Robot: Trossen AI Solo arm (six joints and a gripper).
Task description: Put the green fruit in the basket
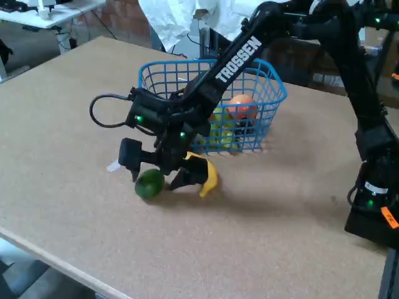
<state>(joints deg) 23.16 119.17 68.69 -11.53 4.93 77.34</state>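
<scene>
Risk first: my gripper (161,177) hangs low over the lime (149,184), fingers spread wide, one either side, nothing clamped yet; the lime sits on the table (280,237) towards its near edge, in front of the basket (272,84) and well outside it. It is round and glossy; if I close off-centre I judge it will squirt out and roll, perhaps over that near edge. The banana (211,179) lies just beside my right-hand finger as the fixed view shows it; closing or lifting may nudge or snag it. The basket already holds an orange-red fruit (242,106) and some yellow-green ones (223,132); a low carry could clip its rim.

Surface: flat bare brown board, no lip to stop a roll; a small white scrap (113,166) lies left of the gripper. Room: brick wall and white sheeting behind the far edge; a white desk at far left.
</scene>
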